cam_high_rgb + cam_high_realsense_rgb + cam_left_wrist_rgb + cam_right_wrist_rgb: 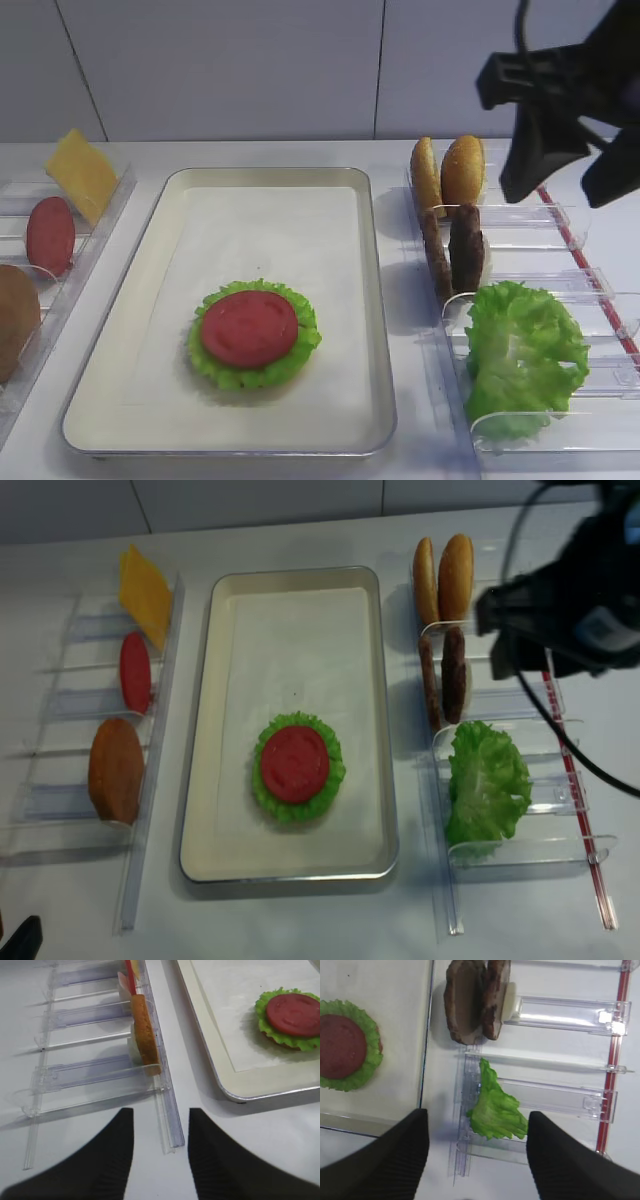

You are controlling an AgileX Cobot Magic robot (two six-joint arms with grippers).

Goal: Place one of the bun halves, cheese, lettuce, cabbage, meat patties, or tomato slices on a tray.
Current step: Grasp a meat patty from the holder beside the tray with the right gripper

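The cream tray holds a lettuce leaf with a tomato slice on top. On the right rack stand two bun halves, two meat patties and more lettuce. My right gripper hangs open high above that rack. In the right wrist view the right gripper has nothing between its fingers, with lettuce and patties below. The left rack carries cheese, a tomato slice and a bun. My left gripper is open and empty over the table.
Clear plastic racks flank the tray on both sides. A red strip runs along the right rack's outer edge. The near end of the left rack lies below my left gripper, with the tray corner to its right.
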